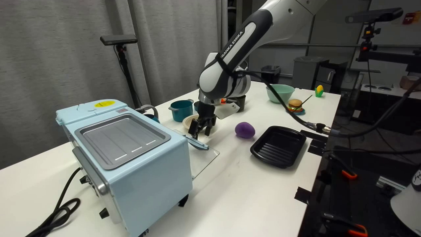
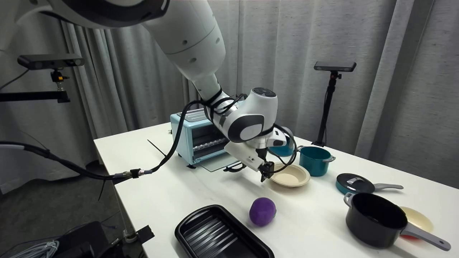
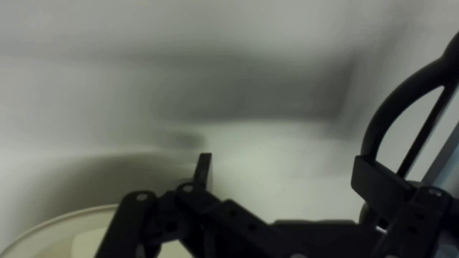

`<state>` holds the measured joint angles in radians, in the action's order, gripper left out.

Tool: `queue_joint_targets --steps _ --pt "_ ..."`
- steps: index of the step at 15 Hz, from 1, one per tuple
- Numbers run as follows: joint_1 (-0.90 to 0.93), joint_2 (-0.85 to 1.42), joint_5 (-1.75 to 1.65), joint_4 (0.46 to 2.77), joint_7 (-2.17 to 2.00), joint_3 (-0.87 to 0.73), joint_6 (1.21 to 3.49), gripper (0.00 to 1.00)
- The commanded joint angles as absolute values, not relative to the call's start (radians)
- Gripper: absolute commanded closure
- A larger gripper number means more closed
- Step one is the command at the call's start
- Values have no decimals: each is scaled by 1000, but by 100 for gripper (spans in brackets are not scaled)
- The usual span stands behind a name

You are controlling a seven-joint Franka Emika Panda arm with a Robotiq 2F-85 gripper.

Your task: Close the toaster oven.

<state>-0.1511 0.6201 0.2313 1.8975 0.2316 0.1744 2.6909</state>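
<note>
The pale light-blue toaster oven stands on the white table; it also shows in an exterior view, partly behind the arm. Its glass door is hinged down, lying low and nearly flat in front of the oven opening; it also shows in an exterior view. The dark curved door handle is at the door's outer edge and shows at the right in the wrist view. My gripper is low beside the handle. In the wrist view the gripper is open, with one finger overlapping the handle; contact is unclear.
A beige bowl sits right by the gripper, with a teal pot behind it. A purple object and a black ribbed tray lie on the table. A black cord lies beside the oven.
</note>
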Motion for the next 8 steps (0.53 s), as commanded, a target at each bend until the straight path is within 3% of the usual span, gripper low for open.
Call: queue_joint_targets --steps 1,8 --pt "-149 608 257 1850 216 201 2666 0" --pt "-147 608 274 1817 219 225 2661 0"
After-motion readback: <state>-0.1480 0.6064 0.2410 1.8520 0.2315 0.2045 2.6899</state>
